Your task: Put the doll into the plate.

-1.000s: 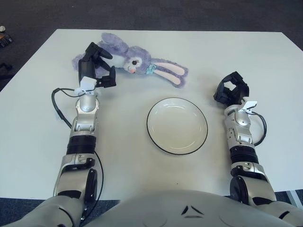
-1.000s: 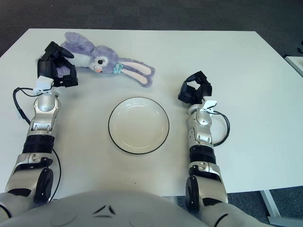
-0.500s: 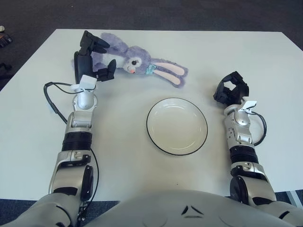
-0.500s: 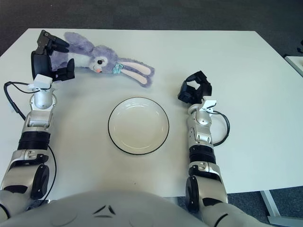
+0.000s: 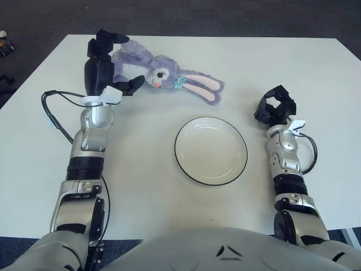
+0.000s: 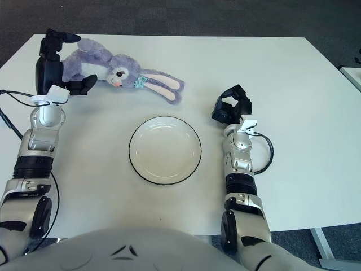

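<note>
A purple plush bunny doll (image 5: 161,72) lies on its side at the back left of the white table, its long pink-lined ears (image 5: 203,86) pointing right. My left hand (image 5: 115,62) is at the doll's body end, open. One finger (image 5: 107,38) reaches over the far side of the body and the thumb (image 5: 132,84) sits on the near side; neither has closed on the doll. The white plate (image 5: 210,150) with a dark rim lies empty in the middle, nearer to me than the doll. My right hand (image 5: 274,107) shows to the right of the plate, loosely curled and holding nothing.
The white table (image 5: 169,203) runs to a dark carpeted floor at the back and sides. A black cable (image 5: 53,116) loops out from my left forearm. Small dark items (image 5: 4,48) lie on the floor at far left.
My left hand has risen and opened over the past second, at the doll's body, and now brackets it. The doll, plate and right hand have not moved.
</note>
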Tool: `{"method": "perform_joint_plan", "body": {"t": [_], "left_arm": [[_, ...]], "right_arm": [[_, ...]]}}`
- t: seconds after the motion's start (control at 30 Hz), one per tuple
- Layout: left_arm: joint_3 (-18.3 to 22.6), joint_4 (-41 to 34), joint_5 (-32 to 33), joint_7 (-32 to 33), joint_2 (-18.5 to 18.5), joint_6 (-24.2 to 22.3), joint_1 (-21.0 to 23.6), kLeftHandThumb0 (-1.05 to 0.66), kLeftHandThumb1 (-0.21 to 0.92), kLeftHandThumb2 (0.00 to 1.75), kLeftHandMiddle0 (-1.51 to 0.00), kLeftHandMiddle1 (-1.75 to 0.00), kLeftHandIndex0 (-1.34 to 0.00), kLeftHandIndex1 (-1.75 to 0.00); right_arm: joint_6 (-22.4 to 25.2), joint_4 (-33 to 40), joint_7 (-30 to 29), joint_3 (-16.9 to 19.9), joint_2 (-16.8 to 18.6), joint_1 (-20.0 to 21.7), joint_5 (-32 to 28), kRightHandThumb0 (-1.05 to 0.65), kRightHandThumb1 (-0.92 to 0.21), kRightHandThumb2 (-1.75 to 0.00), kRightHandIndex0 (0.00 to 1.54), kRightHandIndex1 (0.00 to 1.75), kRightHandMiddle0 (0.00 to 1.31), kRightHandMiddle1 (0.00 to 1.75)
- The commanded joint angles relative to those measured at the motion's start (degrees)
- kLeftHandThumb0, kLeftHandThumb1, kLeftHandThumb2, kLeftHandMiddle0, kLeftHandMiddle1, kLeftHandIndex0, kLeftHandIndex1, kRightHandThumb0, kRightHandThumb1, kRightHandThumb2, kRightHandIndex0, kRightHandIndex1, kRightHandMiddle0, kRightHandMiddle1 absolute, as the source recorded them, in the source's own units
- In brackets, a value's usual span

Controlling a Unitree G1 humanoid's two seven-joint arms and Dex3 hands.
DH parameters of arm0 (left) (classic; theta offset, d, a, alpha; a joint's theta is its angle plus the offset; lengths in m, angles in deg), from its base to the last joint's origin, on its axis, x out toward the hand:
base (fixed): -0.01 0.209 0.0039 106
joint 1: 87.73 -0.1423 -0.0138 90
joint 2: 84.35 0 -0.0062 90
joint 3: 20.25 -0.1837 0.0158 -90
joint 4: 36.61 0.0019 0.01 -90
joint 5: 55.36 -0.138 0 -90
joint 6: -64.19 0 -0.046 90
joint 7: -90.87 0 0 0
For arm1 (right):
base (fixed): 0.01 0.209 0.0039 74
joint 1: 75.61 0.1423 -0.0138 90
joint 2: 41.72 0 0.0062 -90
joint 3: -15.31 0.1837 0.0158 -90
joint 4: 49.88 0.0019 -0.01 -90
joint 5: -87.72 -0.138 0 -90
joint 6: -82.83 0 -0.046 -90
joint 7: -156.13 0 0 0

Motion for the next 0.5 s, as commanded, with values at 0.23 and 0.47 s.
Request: {"method": "perform_joint_plan", "body": {"t": [0.23, 0.47], "left_arm": [[-3.3, -2.3, -4.3, -4.6, 5.6, -5.0, 1.3, -0.37, 0.03, 1.21, 0.0, 0.0, 0.0, -0.97], [-4.4, -1.7, -5.8, -3.2, 5.7, -6.5, 2.1, -0.37, 0.04, 1.22, 0.0, 0.0, 0.0, -0.9]], "right_arm": [[2.4, -1.2, -1.5, -0.5, 1.7, -4.4, 1.0, -0.48, -0.33, -1.3, 1.38, 1.75, 0.6, 1.75], [2.8, -0.7, -1.1, -0.7, 1.6, -4.6, 0.9, -0.48, -0.33, -1.3, 1.38, 1.75, 0.6, 1.75]]}}
